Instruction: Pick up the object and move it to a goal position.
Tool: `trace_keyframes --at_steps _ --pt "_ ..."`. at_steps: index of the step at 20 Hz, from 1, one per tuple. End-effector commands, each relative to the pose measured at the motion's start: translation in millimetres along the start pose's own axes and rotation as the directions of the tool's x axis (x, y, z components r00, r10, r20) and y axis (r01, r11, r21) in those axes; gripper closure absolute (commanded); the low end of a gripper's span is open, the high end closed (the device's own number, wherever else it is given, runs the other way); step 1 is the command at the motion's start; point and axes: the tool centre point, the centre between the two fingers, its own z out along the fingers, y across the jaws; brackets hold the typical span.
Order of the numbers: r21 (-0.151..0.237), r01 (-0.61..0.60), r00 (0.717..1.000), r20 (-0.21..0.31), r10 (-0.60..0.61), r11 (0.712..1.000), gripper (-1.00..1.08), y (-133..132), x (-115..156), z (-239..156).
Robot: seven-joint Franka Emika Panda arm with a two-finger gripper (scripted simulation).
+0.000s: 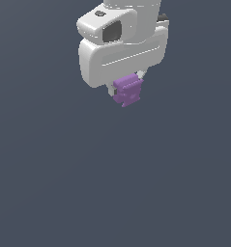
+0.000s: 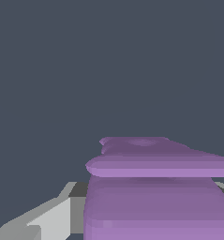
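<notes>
- My tool hangs high in the exterior view, its white housing filling the upper middle of that picture, against a plain dark grey-blue backdrop.
- The object, a small purple blocky chunk with ridged, notched sides, sits directly beneath my tool's white body, touching its underside and narrower than it.
- My tool is closed on the object: a sliver of pale finger shows just above the chunk's upper corner on the exterior view's right, and a darker bit shows beside the chunk on the exterior view's left, so the chunk sits between the two.
- The object hangs clear of any surface; below it there is only the flat dark backdrop, and I cannot tell where a worktop lies.
- In the wrist view the object looms close and large, its stacked purple ridges running across the frame, with one grey-and-white finger just beside it.
- The chunk looks slightly tilted against my tool's body in the exterior view.
- No container shows in either view.
</notes>
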Motion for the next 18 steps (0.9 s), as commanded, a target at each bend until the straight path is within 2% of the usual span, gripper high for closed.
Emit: trace_keyframes --at_steps 1,10,18 --pt "0.0 -0.001 1.0 0.001 0.001 1.0 1.08 -1 5 -16" --pt "0.0 -0.001 1.0 0.001 0.001 1.0 1.08 -2 20 -60" --pt "0.0 -0.001 1.0 0.001 0.001 1.0 1.08 -2 27 -81"
